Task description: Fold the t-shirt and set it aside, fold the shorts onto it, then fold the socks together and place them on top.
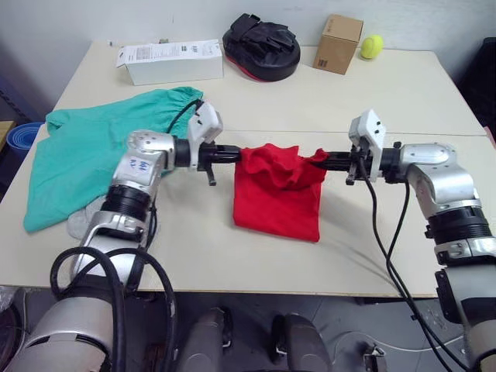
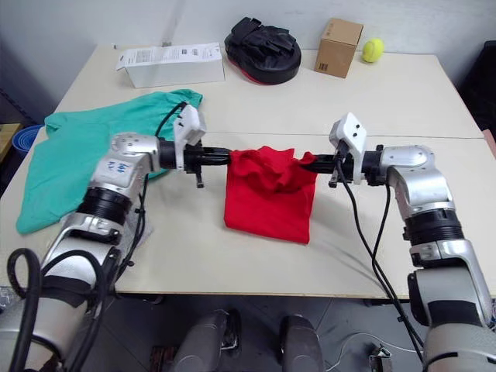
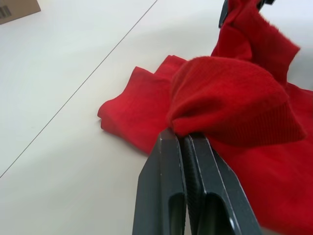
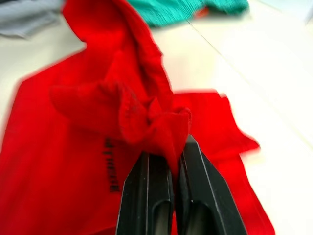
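- Your left gripper has its jaws pinched tight on a bunched edge of the shirt; red cloth is squeezed between the two black fingers.
- Your right gripper is clamped the same way on the opposite edge, with a twisted fold of red caught between its fingers.
- Between the two grippers the shirt's upper edge is lifted and rumpled, sagging in the middle; the lower part lies flat on the table as a rough rectangle near the front centre.
- The shirt is bright red soft knit. In the right wrist view you can see a small dark print on it, too blurred to read.
- The shorts lie spread out to your left, teal-green, with the gathered waistband towards the middle of the table and part of the cloth under your left arm.
- A bit of light grey, seemingly a sock, peeks out beside the shorts' near edge, below your left arm.
- At the far edge stand a white box with printed writing too small to read, a black padded mitt, a cardboard box and a yellow-green ball.
- The table is pale beige with a seam running across it; a light wall rises behind it.
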Motion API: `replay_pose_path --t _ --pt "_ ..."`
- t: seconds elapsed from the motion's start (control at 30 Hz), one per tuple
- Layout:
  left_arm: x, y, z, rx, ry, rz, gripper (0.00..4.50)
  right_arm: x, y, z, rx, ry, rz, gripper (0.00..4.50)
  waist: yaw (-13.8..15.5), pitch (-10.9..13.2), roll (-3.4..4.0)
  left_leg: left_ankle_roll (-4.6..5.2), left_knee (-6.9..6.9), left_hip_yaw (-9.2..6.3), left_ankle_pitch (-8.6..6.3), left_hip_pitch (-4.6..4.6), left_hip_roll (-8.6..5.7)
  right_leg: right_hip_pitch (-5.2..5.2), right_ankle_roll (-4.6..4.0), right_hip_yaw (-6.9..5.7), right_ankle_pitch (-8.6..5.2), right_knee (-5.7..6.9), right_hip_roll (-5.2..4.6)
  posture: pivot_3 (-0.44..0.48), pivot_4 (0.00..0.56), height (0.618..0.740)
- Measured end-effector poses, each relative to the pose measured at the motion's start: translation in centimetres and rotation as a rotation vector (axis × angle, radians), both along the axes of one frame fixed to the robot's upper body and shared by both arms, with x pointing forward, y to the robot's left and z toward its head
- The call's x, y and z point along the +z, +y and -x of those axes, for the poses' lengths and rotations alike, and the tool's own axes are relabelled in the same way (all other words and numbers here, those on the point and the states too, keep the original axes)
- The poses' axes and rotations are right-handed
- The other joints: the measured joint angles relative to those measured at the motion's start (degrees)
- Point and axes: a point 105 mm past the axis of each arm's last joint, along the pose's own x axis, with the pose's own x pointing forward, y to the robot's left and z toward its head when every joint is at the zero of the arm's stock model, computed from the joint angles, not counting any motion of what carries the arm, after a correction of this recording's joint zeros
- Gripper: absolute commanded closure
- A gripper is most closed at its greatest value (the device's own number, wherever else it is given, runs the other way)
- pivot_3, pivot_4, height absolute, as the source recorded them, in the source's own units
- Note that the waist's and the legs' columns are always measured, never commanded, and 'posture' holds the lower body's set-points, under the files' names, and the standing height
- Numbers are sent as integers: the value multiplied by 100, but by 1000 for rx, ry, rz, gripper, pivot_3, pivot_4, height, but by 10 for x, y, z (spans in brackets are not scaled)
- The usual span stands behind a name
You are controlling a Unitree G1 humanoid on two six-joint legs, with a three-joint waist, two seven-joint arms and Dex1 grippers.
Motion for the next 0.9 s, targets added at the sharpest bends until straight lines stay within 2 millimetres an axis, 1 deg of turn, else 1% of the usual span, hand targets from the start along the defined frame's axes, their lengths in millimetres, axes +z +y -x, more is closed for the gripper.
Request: replay_pose_path --t 0.07,0.13,0.23,0.43,0.5,0.53,0.63,0.67,0.8,0.9 --pt "0 -5 -4 5 -4 -4 4500 -2 0 -4 -16 9 2 4483 -12 0 -1 0 -1 0 0 -1 0 -4 0 0 0 1 0 0 150 740" --pt "-1 -11 -11 23 0 -9 4500 -4 -5 -7 -48 28 3 4483 -13 0 -1 0 -1 0 0 -1 0 -4 0 -1 0 3 0 0 150 740" --pt "-9 -15 -17 55 22 -22 4500 -9 -10 -11 -92 78 -3 4483 -17 0 -1 0 -1 0 0 -1 0 -5 0 -1 0 4 -1 0 150 740" --pt "-28 -10 -24 142 98 -27 4500 -18 -17 -14 -150 151 -10 4483 -28 0 -1 -1 -4 1 0 -2 1 -11 0 1 0 8 -2 0 150 740" --pt "-31 -10 -25 158 120 -36 4011 -21 -18 -17 -177 166 -8 4500 -28 0 -1 -1 -3 2 0 -2 1 -12 0 1 0 9 -1 0 150 740" --pt "-32 -10 -25 160 128 -36 3829 -24 -19 -19 -197 173 -7 4264 -31 0 -1 -1 -3 2 0 -2 1 -11 0 1 0 9 -1 0 150 740" --pt "-30 -9 -25 163 138 -19 2903 -29 -21 -23 -245 194 -11 3481 -38 0 -1 -1 -3 2 0 -3 1 -12 0 1 0 10 -2 0 150 740" --pt "-29 -9 -25 162 139 -11 2536 -30 -23 -24 -261 202 -12 3063 -42 0 -1 -1 -3 3 0 -3 1 -12 0 2 0 10 -2 0 150 740" --pt "-26 -6 -25 165 141 9 1272 -28 -26 -25 -282 200 -12 1686 -41 0 -1 -1 -3 2 0 -3 0 -12 0 1 0 10 -1 0 150 740" --pt "-18 1 -23 142 146 37 248 -17 -31 -23 -277 151 -17 567 -51 0 -1 -2 -4 5 0 -9 0 -20 0 3 0 11 0 0 150 740"
